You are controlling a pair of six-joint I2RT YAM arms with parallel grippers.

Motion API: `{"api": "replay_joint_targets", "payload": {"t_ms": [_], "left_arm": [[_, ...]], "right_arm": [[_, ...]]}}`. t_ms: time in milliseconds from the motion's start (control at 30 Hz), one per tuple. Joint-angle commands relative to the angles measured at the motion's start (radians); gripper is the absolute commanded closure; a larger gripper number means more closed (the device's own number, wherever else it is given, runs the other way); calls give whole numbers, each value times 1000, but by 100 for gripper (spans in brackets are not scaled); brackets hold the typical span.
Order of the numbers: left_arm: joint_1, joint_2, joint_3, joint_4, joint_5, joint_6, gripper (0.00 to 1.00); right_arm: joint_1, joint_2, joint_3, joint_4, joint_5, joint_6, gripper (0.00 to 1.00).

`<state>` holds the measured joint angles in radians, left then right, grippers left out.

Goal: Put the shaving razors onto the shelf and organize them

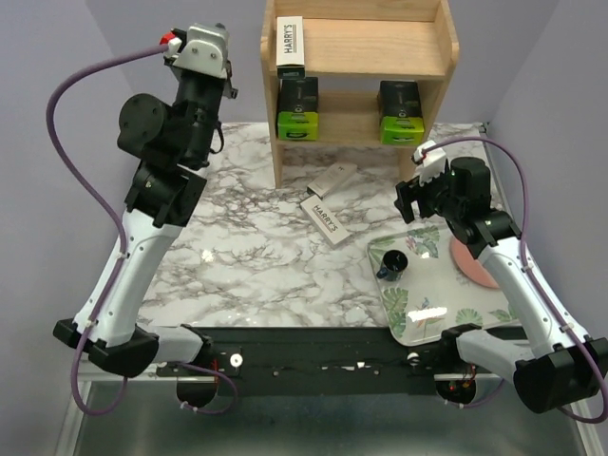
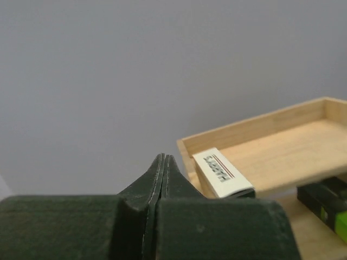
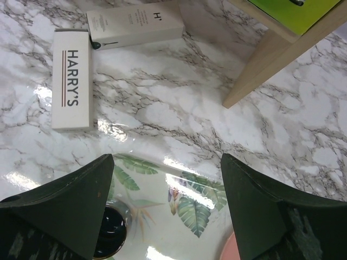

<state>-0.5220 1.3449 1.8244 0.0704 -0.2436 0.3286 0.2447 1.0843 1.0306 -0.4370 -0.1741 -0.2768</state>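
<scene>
Sitting just left of right gripper (image 1: 418, 204), fingers spread, nearer box (image 1: 328, 220) lies diagonal, centre frame; left gripper (image 2: 164, 158) closed empty, upper left by shelf (image 1: 375, 47)

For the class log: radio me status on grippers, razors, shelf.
Left gripper shut, empty. Right gripper open above tray. One razor pack on shelf, two Harry's boxes on table. Nothing blocking.

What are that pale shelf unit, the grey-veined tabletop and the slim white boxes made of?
The light two-tier shelf unit looks like unpainted natural wood: visible grain, matt finish. The white grey-veined tabletop looks like marble or a marble-print laminate; glossy, with glare spots. The slim white HARRY'S boxes look like matt printed cardboard, with crisp folded edges.
</scene>
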Motion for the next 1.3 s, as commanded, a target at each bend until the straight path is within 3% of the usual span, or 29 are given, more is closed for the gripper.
{"api": "replay_joint_targets", "payload": {"t_ms": [0, 133, 533, 867, 1267], "left_arm": [[7, -7, -143, -217, 309, -69, 100], [7, 23, -172, -207, 362, -155, 100], [40, 241, 4, -188, 362, -296, 100], [99, 381, 191, -239, 336, -290, 100], [105, 461, 272, -179, 314, -270, 100]], "right_arm": [[-8, 2, 3, 11, -34, 16, 12], [-7, 8, 3, 9, -38, 19, 12], [-8, -14, -40, 17, -28, 5, 12], [-19, -20, -75, 29, -28, -9, 12], [-36, -9, -86, 37, -34, -5, 12]]}}
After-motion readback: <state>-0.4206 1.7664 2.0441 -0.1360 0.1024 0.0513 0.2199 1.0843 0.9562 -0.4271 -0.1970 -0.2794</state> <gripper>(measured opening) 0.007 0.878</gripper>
